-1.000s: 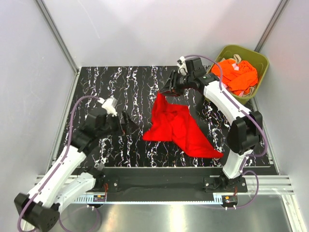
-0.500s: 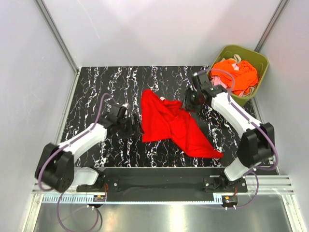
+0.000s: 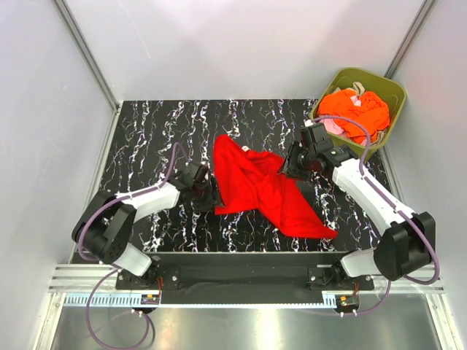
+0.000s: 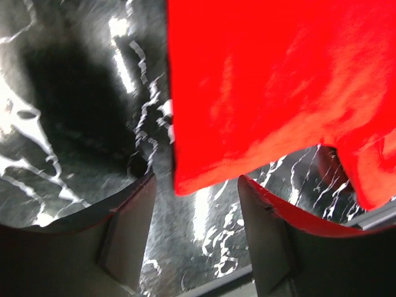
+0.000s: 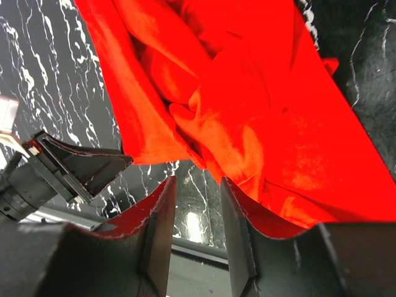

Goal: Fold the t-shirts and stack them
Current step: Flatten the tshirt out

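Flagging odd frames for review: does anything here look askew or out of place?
The red t-shirt lies bunched and skewed on the table, folds heaped near its middle, one corner trailing toward the near right. Orange shirts sit piled in the green bin. Nothing spilled or damaged.

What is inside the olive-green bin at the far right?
The bin holds a crumpled orange t-shirt on top, with pale pink cloth at its left edge and a beige bit at the back. What lies beneath is covered.
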You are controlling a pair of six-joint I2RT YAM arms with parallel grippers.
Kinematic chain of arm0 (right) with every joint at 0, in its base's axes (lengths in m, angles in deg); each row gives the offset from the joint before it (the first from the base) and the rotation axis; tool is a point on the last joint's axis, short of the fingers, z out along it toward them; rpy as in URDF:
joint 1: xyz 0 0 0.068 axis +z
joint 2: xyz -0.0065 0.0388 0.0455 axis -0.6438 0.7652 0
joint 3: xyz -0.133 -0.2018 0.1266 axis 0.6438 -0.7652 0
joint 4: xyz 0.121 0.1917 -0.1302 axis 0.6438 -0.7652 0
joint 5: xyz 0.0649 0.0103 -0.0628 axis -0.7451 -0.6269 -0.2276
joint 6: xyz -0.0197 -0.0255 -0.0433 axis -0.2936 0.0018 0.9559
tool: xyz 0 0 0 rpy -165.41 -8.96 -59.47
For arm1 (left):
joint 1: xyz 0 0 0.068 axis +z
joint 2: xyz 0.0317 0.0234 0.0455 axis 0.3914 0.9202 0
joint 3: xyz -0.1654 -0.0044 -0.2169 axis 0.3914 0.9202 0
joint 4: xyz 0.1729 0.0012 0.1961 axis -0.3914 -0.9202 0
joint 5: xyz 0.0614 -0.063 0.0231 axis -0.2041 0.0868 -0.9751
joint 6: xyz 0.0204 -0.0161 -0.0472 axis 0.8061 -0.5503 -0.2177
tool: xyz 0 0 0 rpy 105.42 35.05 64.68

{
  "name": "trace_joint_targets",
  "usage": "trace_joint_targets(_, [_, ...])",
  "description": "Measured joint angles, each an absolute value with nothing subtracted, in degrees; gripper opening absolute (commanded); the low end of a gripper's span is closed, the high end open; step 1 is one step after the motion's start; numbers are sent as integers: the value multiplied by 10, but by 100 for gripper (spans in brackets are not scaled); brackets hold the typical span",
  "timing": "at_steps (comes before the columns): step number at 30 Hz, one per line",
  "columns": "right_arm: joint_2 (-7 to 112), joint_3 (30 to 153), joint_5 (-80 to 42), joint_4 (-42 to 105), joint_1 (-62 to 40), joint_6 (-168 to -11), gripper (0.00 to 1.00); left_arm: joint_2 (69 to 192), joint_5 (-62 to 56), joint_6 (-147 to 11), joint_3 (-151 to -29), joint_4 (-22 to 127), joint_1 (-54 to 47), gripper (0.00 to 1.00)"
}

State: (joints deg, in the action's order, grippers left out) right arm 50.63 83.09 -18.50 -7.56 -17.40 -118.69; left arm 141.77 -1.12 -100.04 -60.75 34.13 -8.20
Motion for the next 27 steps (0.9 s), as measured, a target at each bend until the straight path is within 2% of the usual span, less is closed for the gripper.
trace_joint_targets(3, [498, 827, -177, -70, -174, -1187, 42, 1426, -16, -1010, -610, 352, -89, 57])
trace_joint_targets(6, [479, 817, -166, -72, -174, -1198, 41, 1429, -28, -1019, -610, 353, -92, 41])
trace_joint_targets(7, [469, 811, -161, -74, -174, -1208, 41, 1432, -29, -1022, -610, 353, -92, 30])
trace_joint_targets(11, [411, 770, -130, -85, -174, -1260, 42, 1440, -34, -1024, -610, 354, -94, 0])
trace_joint_targets(17, [331, 689, -79, -122, -173, -1329, 42, 1391, -74, -997, -630, 268, -96, 0])
trace_joint_targets(24, [330, 680, -54, -160, -173, -1355, 40, 1174, -171, -947, -736, 157, -79, 0])
trace_joint_targets(27, [331, 672, -52, -177, -174, -1386, 41, 1113, -184, -937, -737, 138, -63, 0])
